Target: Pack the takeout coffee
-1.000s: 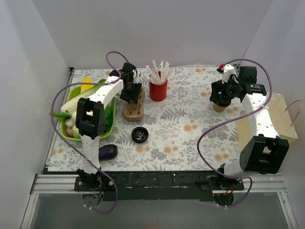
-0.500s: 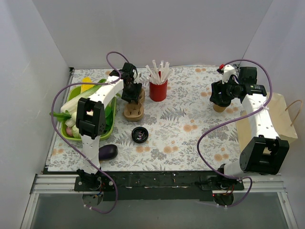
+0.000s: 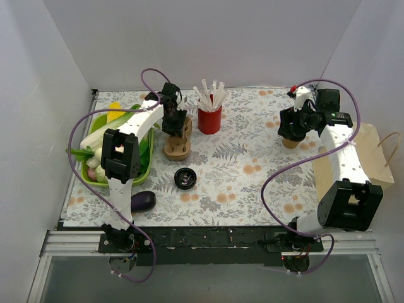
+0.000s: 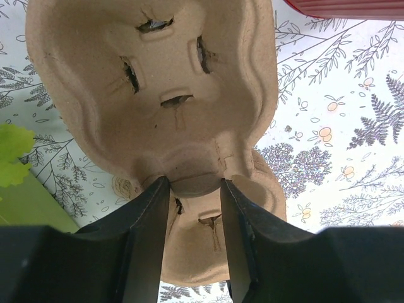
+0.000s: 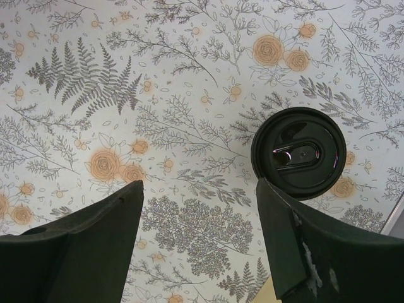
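Floral-patterned table (image 3: 252, 183), green basket (image 3: 149, 154), pulp cup carrier (image 3: 177, 150), red straw cup (image 3: 209, 120), black lid (image 3: 185, 178), eggplant (image 3: 143, 201), kraft cup (image 3: 290, 142).

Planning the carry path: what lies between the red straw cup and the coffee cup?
Only bare tablecloth separates red straw cup and coffee cup, in the top view.

Right hand (image 3: 291, 131) hides most of the takeout coffee (image 3: 290, 144).

On my left wrist feed, the left gripper (image 4: 192, 189) straddles the rounded middle hump of the beige pulp carrier (image 4: 151, 82), one dark finger pressed against each side. I see the floral tablecloth (image 4: 341, 126) beneath, a red cup (image 4: 347, 5) rim top right, and something green (image 4: 19, 196) at left.
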